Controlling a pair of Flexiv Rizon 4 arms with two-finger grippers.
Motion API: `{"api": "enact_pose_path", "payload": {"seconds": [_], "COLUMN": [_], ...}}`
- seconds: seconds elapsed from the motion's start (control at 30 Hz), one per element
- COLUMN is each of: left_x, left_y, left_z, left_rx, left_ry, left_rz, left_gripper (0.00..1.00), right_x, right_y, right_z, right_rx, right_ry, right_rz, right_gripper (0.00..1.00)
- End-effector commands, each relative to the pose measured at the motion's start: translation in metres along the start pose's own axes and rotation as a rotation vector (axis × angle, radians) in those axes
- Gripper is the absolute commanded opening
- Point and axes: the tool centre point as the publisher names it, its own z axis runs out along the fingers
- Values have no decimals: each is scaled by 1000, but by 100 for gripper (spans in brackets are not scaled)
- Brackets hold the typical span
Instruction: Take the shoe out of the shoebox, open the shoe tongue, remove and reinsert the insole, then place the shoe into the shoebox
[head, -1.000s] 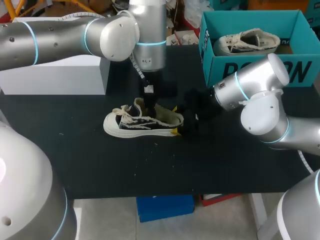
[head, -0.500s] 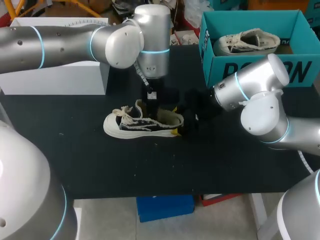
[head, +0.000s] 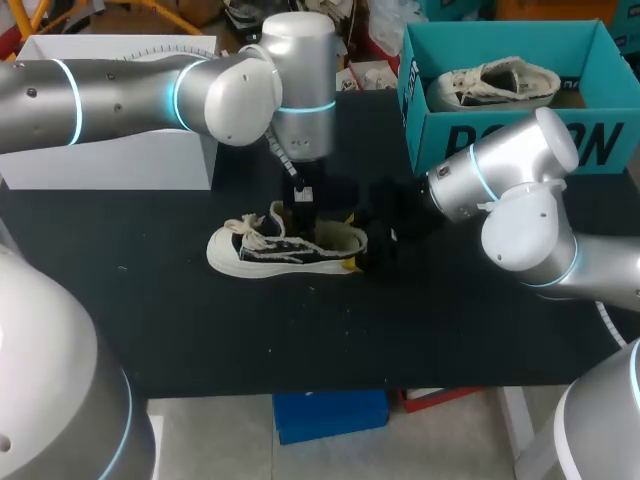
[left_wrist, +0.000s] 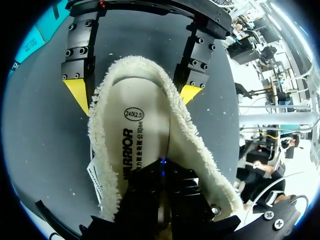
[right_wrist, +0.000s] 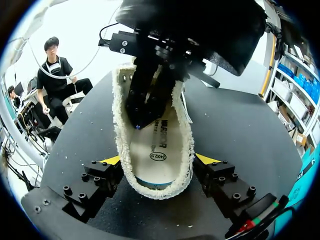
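Shoe (head: 285, 245) was clamped at heel by right gripper (right_wrist: 159, 161) on table (head: 200, 320). Left gripper (left_wrist: 161, 192) was seen inside shoe, over insole (left_wrist: 145, 130); its grip could not be told.

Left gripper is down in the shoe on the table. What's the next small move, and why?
Probably lower the left gripper slightly and close on the insole edge to lift it out. It sits inside the shoe, the insole lies flat in place, and the right gripper clamps the heel from both sides.
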Motion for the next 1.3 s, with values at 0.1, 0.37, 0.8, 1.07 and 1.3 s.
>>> {"api": "enact_pose_path", "payload": {"seconds": [0.1,0.37,0.8,1.07,1.3], "left_x": [-1,-3,-4,-14,-24], "left_y": [1,3,8,16,22], "left_z": [21,24,32,38,41], "left_rx": [-2,-9,-73,-126,-146], "left_ry": [-38,-119,-378,-536,-622], "left_rz": [0,-16,-58,-87,-84], "left_gripper": [64,59,69,64,65], "right_x": [0,0,0,0,0], "right_y": [2,2,2,2,2], "right_z": [0,0,0,0,0], "right_rx": [3,3,3,3,3], "right_ry": [-2,-2,-2,-2,-2], "right_rz": [2,2,2,2,2], "right_gripper": [0,0,0,0,0]}}
